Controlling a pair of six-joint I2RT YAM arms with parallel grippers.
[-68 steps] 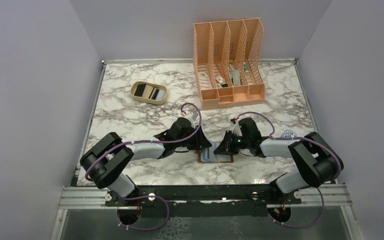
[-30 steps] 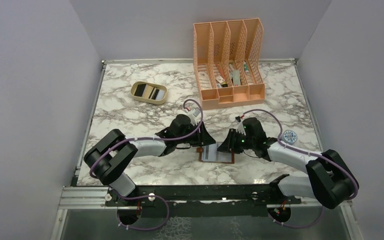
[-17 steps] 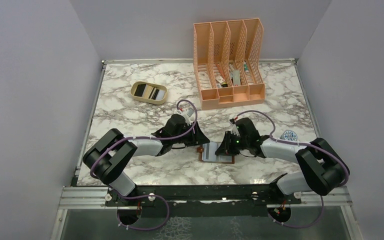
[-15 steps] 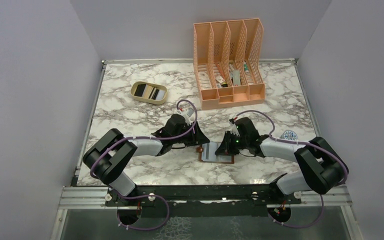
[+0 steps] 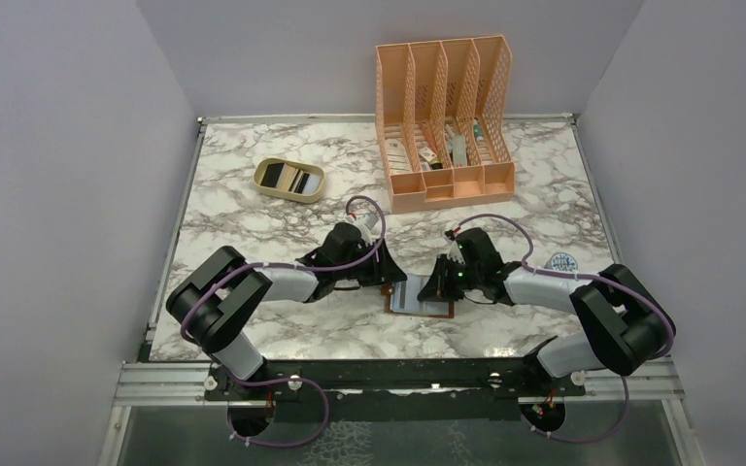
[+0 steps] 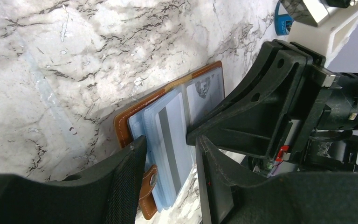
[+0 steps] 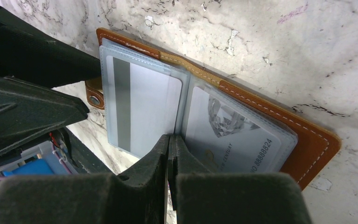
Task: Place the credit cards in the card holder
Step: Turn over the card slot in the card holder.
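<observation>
The brown leather card holder lies open on the marble near the front edge. Its shiny pockets show a pale card with a grey stripe on one side and a pale card with a diamond print on the other. My left gripper is open, with its jaws on either side of the holder's left half and the snap tab. My right gripper is shut, its tips on the centre fold between the pockets. More cards, dark and pale, lie in the beige oval tray.
A tall peach four-slot file organiser stands at the back right with small items inside. A blue round disc lies on the table behind my right arm. Grey walls close in three sides.
My right arm's elbow swung out to the right a second ago and has come back in. Both grippers stay at the card holder, which has barely shifted.
</observation>
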